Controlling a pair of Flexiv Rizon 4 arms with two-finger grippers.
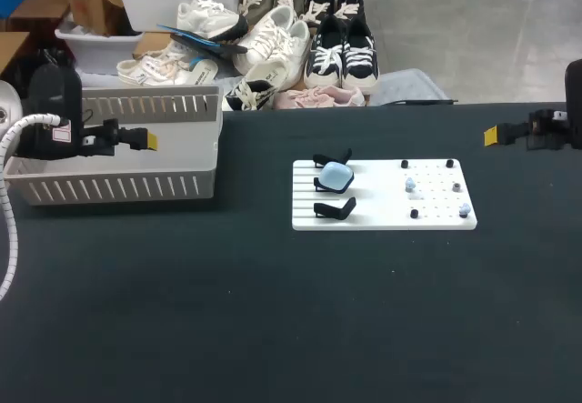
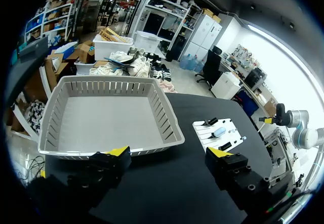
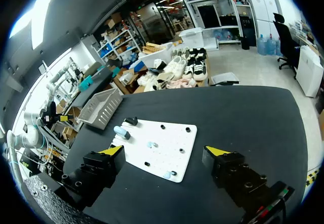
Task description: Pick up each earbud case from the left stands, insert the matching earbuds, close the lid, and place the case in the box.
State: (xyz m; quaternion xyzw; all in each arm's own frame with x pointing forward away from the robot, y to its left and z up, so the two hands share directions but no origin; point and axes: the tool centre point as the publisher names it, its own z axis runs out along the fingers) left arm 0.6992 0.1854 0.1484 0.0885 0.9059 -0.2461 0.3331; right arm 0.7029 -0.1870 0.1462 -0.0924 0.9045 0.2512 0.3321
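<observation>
A white board (image 1: 382, 216) lies at the table's middle. On its left side stand black stands (image 1: 334, 208), and a pale blue earbud case (image 1: 336, 176) rests on the middle one. Small earbuds (image 1: 410, 185) sit among black pegs on the board's right half. My left gripper (image 1: 145, 139) hovers open over the white slatted box (image 1: 118, 185) at the left. In the left wrist view the box (image 2: 109, 115) lies ahead of the open gripper (image 2: 169, 155), with the case (image 2: 219, 132) off to the right. My right gripper (image 1: 491, 135) hangs open at the far right; its wrist view shows the board (image 3: 162, 143) and case (image 3: 122, 133) ahead of the gripper (image 3: 164, 150).
Bare black tabletop (image 1: 273, 312) spreads in front of the board and between the board and the box. The table's far edge runs just behind the box and the board.
</observation>
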